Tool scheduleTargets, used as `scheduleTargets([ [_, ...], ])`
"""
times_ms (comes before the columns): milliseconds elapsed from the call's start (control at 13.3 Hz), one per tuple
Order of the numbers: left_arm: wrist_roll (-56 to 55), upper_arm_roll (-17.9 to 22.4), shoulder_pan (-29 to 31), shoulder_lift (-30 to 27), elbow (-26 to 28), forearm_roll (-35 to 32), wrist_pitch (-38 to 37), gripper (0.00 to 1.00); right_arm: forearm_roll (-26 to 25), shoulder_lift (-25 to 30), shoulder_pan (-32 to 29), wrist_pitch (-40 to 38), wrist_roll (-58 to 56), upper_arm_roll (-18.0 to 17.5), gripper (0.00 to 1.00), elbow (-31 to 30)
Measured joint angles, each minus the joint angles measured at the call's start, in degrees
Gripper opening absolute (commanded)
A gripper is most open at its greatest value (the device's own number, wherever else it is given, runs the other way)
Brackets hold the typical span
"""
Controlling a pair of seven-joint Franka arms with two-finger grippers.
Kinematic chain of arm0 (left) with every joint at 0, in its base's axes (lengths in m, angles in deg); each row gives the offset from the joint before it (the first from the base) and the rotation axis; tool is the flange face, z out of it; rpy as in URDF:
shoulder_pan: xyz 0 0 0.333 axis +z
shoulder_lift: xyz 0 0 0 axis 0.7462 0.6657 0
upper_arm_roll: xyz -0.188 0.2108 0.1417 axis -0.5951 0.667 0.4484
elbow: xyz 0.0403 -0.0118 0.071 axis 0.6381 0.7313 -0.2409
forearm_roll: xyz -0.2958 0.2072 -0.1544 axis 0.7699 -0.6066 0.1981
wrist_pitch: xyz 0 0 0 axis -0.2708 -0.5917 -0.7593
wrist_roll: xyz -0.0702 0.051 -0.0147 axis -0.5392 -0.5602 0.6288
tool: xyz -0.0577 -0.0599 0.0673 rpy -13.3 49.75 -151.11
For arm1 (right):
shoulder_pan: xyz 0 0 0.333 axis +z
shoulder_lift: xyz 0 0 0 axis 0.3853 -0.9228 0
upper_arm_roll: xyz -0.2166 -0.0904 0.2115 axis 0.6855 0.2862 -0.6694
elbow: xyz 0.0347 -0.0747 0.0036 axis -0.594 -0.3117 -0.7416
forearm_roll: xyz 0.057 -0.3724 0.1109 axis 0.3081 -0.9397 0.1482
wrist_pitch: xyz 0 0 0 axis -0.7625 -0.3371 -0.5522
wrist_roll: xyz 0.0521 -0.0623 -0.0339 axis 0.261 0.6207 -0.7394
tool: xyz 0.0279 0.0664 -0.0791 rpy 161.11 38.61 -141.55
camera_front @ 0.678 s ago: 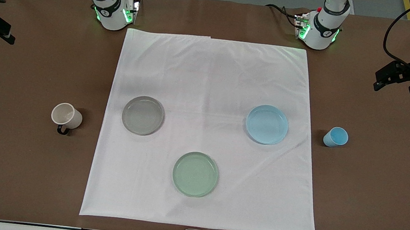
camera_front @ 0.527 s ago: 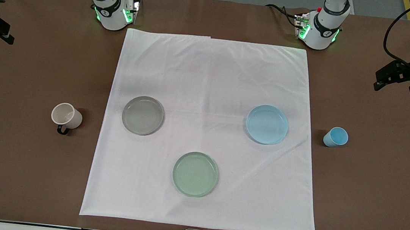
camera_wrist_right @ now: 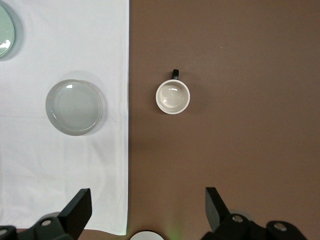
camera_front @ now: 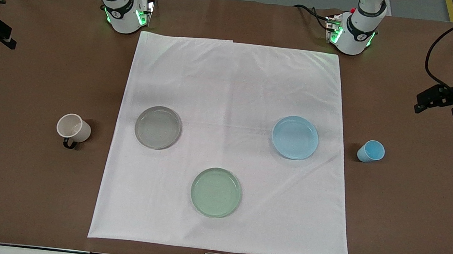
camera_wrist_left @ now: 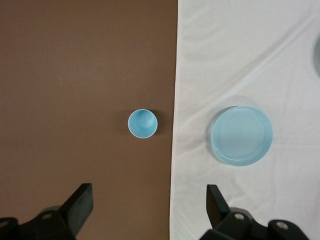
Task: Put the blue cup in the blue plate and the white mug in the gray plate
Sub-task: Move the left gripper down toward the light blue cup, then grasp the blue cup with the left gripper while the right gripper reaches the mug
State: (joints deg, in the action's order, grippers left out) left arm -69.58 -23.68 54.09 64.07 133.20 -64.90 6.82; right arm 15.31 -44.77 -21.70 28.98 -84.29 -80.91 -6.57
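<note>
Three plates lie on my white cloth [camera_front: 229, 144]: the gray plate [camera_front: 158, 127] toward my right arm's end, the blue plate [camera_front: 295, 137] toward my left arm's end, and a pale green plate [camera_front: 216, 192] nearer the front camera than both. The white mug [camera_front: 73, 128] stands upright on the bare brown surface [camera_front: 16, 164] just off the cloth's edge beside the gray plate, its black handle turned toward the front camera. The blue cup [camera_front: 371, 151] stands on the surface just off the cloth beside the blue plate. My left tool [camera_wrist_left: 147, 212] hangs high over the surface at my left arm's end, fingers spread wide. My right tool [camera_wrist_right: 147, 212] hangs high above the surface near the mug, fingers likewise spread wide and holding nothing.
</note>
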Motion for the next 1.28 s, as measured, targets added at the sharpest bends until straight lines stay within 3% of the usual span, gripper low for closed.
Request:
scheduleTargets([
  [151, 0.2, 0.0, 0.6, 3.0, 3.6, 0.0, 6.1, 1.0, 0.0, 0.0, 0.0, 0.0, 0.0, 0.1, 1.0, 0.0],
  [377, 0.2, 0.0, 2.0, 7.0, 13.3, 0.0, 20.4, 1.0, 0.0, -1.8, -0.4, 1.0, 0.0, 0.3, 1.0, -0.6],
  [678, 1.0, 0.1, 3.3, 14.9, 19.0, -0.2, 34.7, 0.97, 0.0, -9.9, -3.3, 11.5, 0.0, 0.6, 1.0, -1.7],
  [1055, 3.4, 0.1, 5.4, 18.5, 20.7, -2.1, 36.9, 0.83, 2.6, -25.3, -4.5, 23.0, 0.1, 0.4, 0.99, -2.2],
  [1281, 3.6, -0.1, 5.5, 18.5, 22.5, -2.1, 36.9, 0.77, 4.9, -29.8, -4.5, 31.5, 0.2, 0.3, 0.98, -4.4],
])
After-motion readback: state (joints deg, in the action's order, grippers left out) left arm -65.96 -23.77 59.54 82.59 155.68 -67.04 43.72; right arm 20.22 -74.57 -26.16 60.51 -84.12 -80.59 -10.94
